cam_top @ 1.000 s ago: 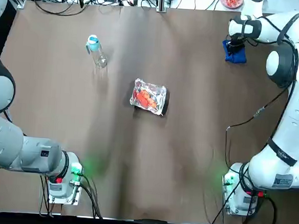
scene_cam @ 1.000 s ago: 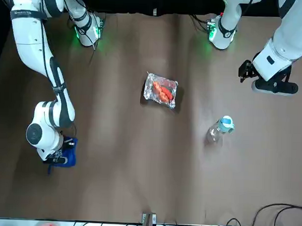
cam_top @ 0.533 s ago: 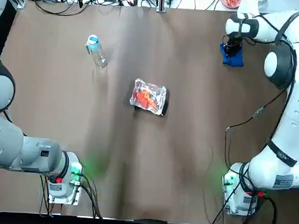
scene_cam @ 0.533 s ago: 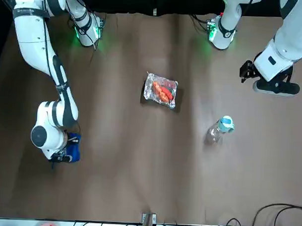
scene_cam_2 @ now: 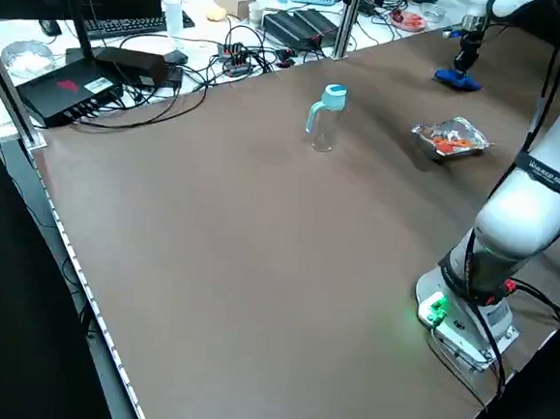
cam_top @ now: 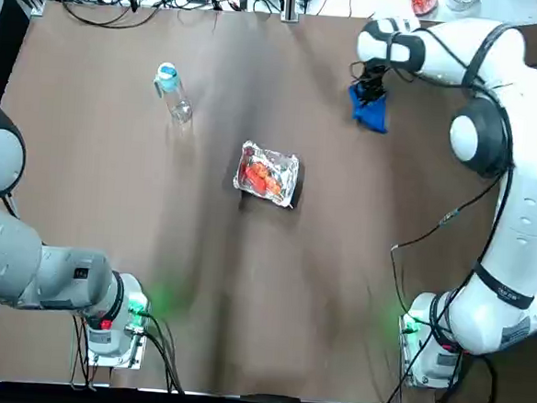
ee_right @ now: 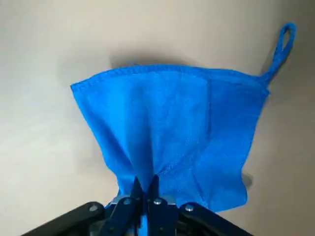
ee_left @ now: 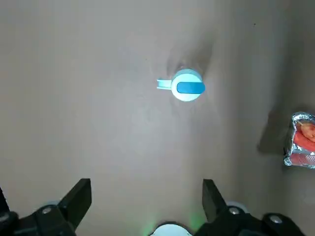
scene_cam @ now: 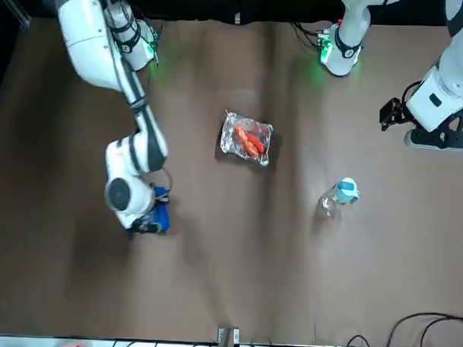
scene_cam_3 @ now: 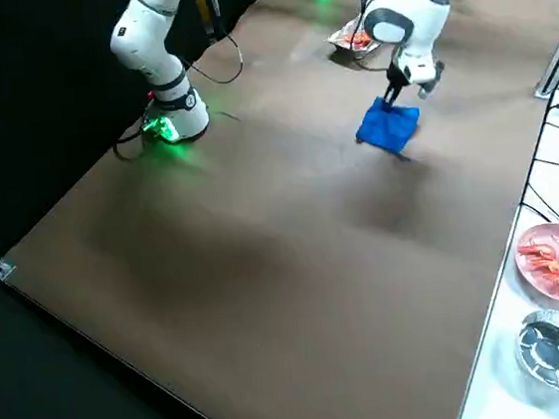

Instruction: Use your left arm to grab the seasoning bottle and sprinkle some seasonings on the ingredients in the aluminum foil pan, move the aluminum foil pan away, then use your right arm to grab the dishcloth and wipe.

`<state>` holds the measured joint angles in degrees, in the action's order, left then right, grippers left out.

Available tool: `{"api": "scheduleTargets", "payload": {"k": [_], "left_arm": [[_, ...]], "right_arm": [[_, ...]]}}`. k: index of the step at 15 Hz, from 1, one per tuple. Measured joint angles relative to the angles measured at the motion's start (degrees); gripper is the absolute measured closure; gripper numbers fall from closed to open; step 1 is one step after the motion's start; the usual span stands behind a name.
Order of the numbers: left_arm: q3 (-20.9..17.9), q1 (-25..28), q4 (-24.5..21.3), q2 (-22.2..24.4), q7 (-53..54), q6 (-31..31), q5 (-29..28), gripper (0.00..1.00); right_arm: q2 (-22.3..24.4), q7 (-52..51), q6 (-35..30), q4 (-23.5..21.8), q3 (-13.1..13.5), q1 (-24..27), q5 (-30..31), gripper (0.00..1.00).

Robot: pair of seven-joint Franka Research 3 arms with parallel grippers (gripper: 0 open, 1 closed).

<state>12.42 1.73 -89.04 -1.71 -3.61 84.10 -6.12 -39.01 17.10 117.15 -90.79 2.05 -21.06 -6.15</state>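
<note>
We see a brown, faintly glossy worktop [cam_top: 241, 329], with soft shadows and a green glow near its robot-side edge. On it, around the middle, we have the aluminum foil pan [cam_top: 293, 177], holding the red-orange ingredients [cam_top: 263, 179]. The seasoning bottle [cam_top: 176, 95] stands upright toward the far left corner, its light-blue cap up. Both arms' bases sit along the robot-side edge, well apart.
</note>
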Motion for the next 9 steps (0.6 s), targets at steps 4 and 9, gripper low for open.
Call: {"api": "scheduleTargets", "payload": {"k": [4,9], "left_arm": [[0.1,-0.2,-0.2,0.0,0.0,0.0,0.0,0.01],[0.1,-0.2,-0.3,0.0,0.0,0.0,0.0,0.01]], "right_arm": [[0.0,6.7,0.6,1.8,-0.1,-5.7,-4.5,0.94],[-2.0,23.8,16.7,4.1,-0.7,-14.7,-5.0,0.94]]}}
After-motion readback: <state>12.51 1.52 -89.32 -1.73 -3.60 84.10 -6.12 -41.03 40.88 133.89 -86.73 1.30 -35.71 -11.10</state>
